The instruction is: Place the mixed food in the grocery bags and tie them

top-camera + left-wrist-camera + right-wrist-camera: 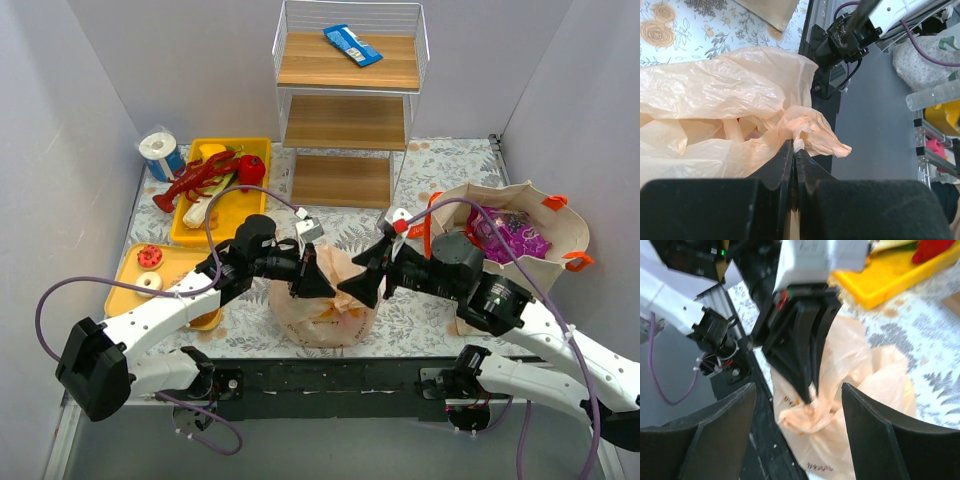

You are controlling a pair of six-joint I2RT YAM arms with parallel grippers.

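Note:
The peach plastic bag point(325, 305) sits bulging at the table's near edge between both arms. My left gripper point(316, 284) is shut on a twisted handle of the bag; the left wrist view shows the pinched plastic point(810, 135) bunched at my fingertips point(794, 146). My right gripper point(362, 290) is open and empty, facing the left one. In the right wrist view point(799, 405) its jaws stand wide on either side of the bag point(860, 385). The beige tote point(545, 215) stands at the right with a purple snack packet point(512, 238) inside.
A yellow tray point(250, 150) with a red lobster toy point(195, 178) and vegetables is at back left. A second yellow tray point(170, 262) holds doughnuts. A paper roll point(160, 152) stands by the lobster tray. A wire shelf point(350, 110) with a blue packet point(352, 45) stands at the back.

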